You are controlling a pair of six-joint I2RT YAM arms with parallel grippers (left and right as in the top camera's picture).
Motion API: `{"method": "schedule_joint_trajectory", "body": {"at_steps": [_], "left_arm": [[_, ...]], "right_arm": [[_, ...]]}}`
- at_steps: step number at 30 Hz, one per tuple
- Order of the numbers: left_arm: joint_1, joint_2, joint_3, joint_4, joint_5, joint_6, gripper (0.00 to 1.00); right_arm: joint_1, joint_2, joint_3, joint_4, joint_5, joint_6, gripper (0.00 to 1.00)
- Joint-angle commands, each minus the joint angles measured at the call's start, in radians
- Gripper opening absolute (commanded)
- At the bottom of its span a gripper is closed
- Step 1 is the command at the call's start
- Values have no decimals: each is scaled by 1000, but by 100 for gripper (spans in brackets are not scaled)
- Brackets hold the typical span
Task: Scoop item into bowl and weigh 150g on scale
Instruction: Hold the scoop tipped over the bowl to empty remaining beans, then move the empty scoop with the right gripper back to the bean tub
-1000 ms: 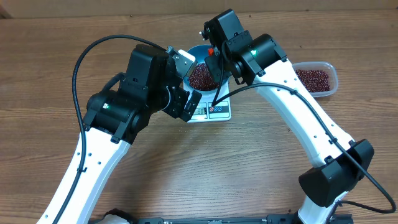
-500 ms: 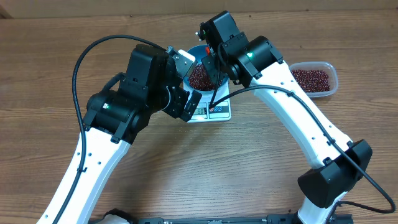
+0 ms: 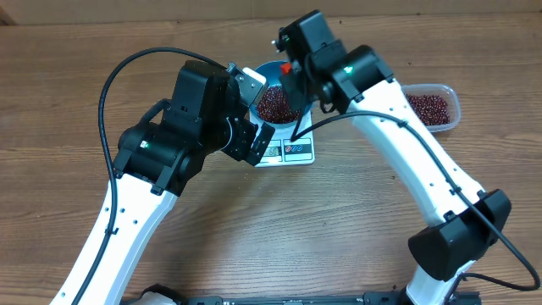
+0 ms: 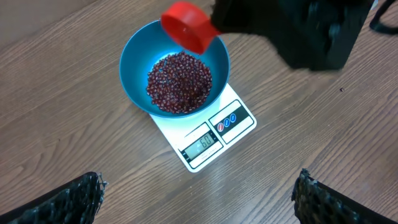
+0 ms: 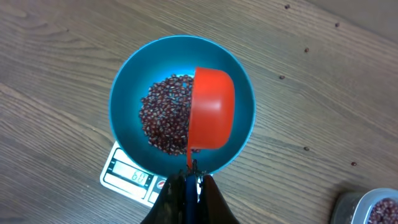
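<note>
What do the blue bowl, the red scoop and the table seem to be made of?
Blue bowl: probably plastic, smooth, with a soft sheen inside its wall. Red scoop: likely plastic too, uniform colour, slightly matte. Table: wood or wood-look laminate; grain lines show.

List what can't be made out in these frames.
- scale display: digits too small and blurred to read in the right wrist view.
- scoop: hollow turned away from all cameras, so leftover contents unseen; handle buried in the right tool.
- bowl: overhead, mostly covered by the left arm and right arm.
- clear container: cut off by the right wrist view's bottom corner.
</note>
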Motion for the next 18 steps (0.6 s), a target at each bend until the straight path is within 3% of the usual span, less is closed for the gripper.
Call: {"method": "schedule_joint_trajectory", "body": {"at_steps": [1, 18], "left_arm": [[5, 7, 7, 0, 8, -10, 99], [5, 7, 7, 0, 8, -10, 99]], "right_arm": [[-77, -81, 32, -6, -87, 1, 4], [-589, -175, -15, -167, -192, -11, 4]]}}
